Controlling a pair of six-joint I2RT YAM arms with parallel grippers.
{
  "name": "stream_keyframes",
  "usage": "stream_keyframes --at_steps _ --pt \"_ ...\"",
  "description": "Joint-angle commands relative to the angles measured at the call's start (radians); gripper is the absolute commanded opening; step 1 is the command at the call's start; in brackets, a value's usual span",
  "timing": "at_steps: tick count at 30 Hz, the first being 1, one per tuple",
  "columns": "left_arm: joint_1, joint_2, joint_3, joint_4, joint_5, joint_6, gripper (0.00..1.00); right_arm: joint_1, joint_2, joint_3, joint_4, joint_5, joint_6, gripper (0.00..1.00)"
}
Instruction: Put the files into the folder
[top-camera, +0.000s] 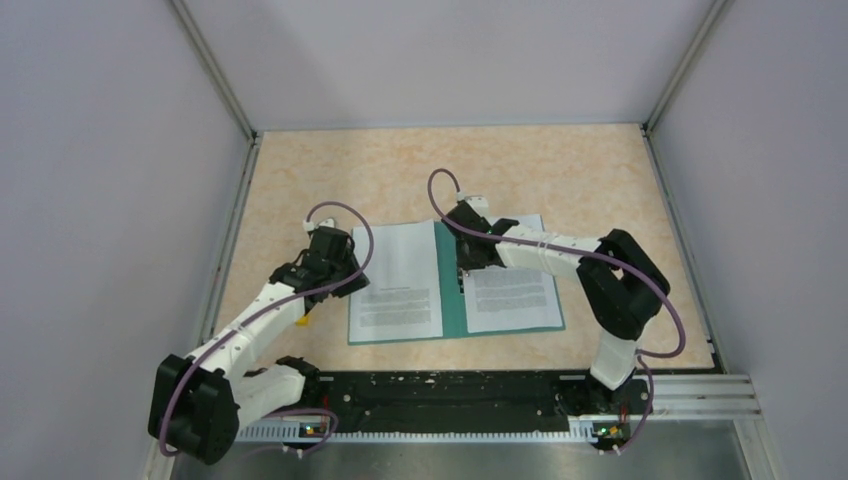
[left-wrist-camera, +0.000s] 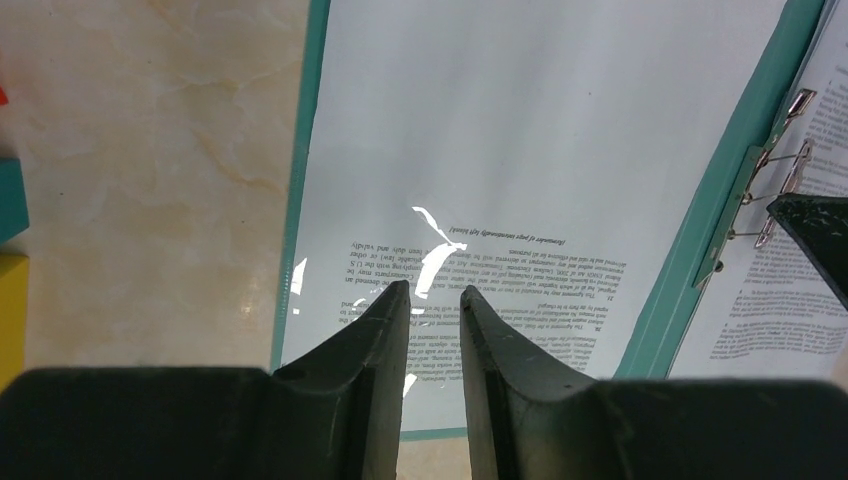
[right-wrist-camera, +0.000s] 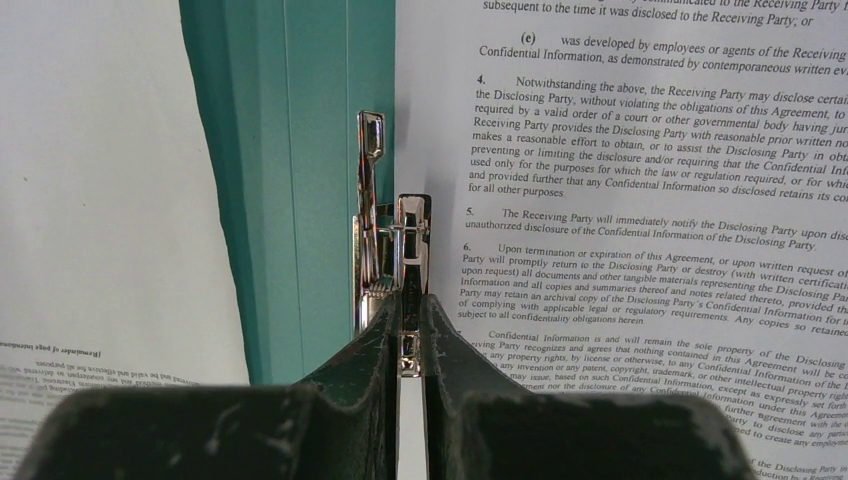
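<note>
- Folder (top-camera: 452, 312) lies open and flat on surface (top-camera: 560, 170), mid-field in top view; teal spine runs 12-to-6 o'clock.
- Files (top-camera: 400, 280): one printed sheet on folder's 9 o'clock half; second sheet (top-camera: 512, 298) on 3 o'clock half, inner edge by metal clip (right-wrist-camera: 412, 225) at spine.
- R end effector (right-wrist-camera: 413, 300) reaches in from 3 o'clock; jaws pinched tight on clip's upright lever, twd 12 o'clock end of spine.
- L end effector (left-wrist-camera: 435, 292) at folder's 9 o'clock side, over L sheet; jaws narrow, slim gap, nothing btwn them; no contact w/ paper.
</note>
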Motion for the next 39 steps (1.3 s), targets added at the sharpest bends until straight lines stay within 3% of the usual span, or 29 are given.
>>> stream_keyframes --at_steps 1,7,24,39 --pt "0.005 0.019 0.013 0.030 0.023 -0.019 0.31 -0.036 0.050 0.066 0.032 -0.017 -0.087 0.04" --pt "0.007 0.057 0.004 0.048 0.033 -0.039 0.31 -0.039 0.072 0.098 0.023 -0.056 -0.095 0.02" --pt "0.007 0.157 -0.046 -0.006 -0.071 -0.311 0.31 -0.026 0.012 0.060 0.029 -0.086 -0.097 0.02" --pt "0.007 0.189 -0.065 -0.003 -0.085 -0.369 0.33 -0.005 -0.023 0.026 0.022 -0.083 -0.094 0.02"
